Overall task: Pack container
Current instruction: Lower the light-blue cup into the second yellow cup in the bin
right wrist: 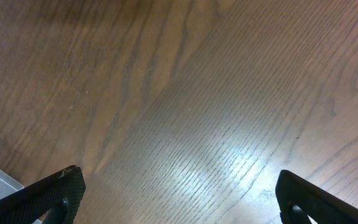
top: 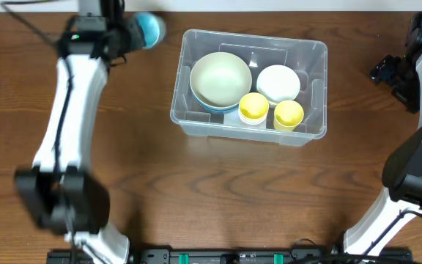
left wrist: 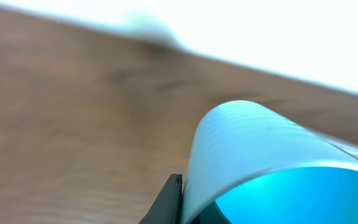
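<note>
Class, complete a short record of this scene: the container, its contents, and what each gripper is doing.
Container: large clear plastic rectangular bin, mid-table
Inside: pale green round bowl nested on a blue bowl; white round bowl; two yellow cups
Left gripper: jaws shut on a light blue plastic cup, outside the bin
Right gripper: jaws open, empty, above bare wooden table

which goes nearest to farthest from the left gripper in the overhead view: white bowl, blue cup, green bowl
1. blue cup, in the left gripper
2. green bowl, left end of the container
3. white bowl, farther right in the container
</note>
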Action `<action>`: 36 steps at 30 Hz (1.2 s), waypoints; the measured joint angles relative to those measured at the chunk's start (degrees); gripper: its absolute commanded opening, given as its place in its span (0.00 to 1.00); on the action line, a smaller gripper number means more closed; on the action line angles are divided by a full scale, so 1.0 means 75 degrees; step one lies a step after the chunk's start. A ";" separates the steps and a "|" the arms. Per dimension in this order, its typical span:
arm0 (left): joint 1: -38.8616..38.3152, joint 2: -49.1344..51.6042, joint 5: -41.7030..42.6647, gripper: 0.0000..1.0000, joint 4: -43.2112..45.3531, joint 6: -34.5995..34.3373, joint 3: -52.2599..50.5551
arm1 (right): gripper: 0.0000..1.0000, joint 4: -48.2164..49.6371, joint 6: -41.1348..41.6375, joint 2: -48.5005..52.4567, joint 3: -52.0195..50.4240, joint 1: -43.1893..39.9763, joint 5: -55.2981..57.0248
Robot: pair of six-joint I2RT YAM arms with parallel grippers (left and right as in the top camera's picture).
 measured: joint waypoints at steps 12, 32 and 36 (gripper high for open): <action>-0.3926 -0.1049 0.0737 0.06 -0.0414 0.1635 0.0122 | 0.99 0.0000 0.0003 0.0003 0.0000 0.0000 0.0000; -0.5319 0.1402 -0.0586 0.06 -0.0061 0.2157 0.0122 | 0.99 0.0000 0.0000 0.0000 0.0000 0.0000 0.0000; -0.5316 0.1714 -0.0612 0.06 0.0233 0.2157 0.0122 | 0.99 0.0000 0.0003 0.0000 0.0000 0.0000 0.0000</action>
